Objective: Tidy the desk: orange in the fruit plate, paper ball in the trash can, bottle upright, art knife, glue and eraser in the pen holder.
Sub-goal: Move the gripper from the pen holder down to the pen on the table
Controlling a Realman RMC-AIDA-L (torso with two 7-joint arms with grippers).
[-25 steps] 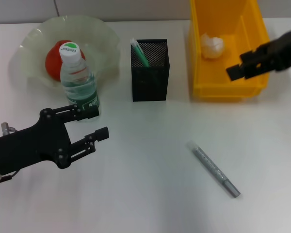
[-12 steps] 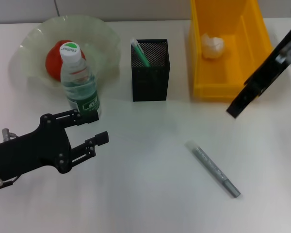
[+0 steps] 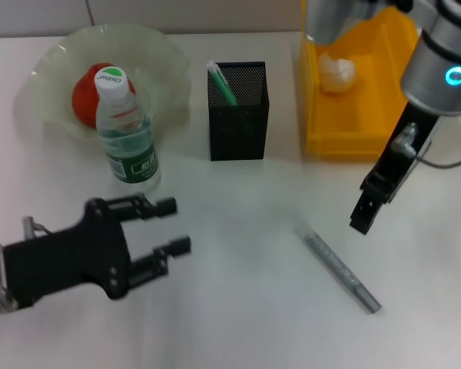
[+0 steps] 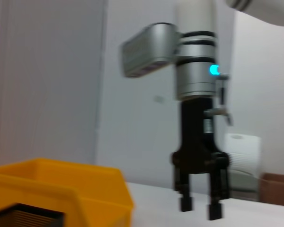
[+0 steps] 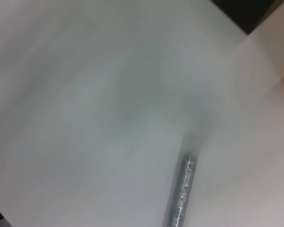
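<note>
From the head, we see our left gripper (image 3: 169, 225) spread open at seven o'clock, just below the upright bottle (image 3: 126, 131). The orange (image 3: 88, 94) sits in the fruit plate (image 3: 165, 65), the paper ball (image 3: 336, 73) in the trash can (image 3: 361, 142). A grey pen (image 3: 341, 271) lies at five o'clock, beside our right gripper (image 3: 361, 219).

The left wrist shows that right gripper (image 4: 199, 208) released, holding nothing.

The right wrist shows the pen (image 5: 182, 189).

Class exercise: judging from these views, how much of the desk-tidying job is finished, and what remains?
Done: orange in fruit plate, paper ball in trash can, bottle upright.
In hand: right gripper above the grey stick.
Left: stick into pen holder.
</note>
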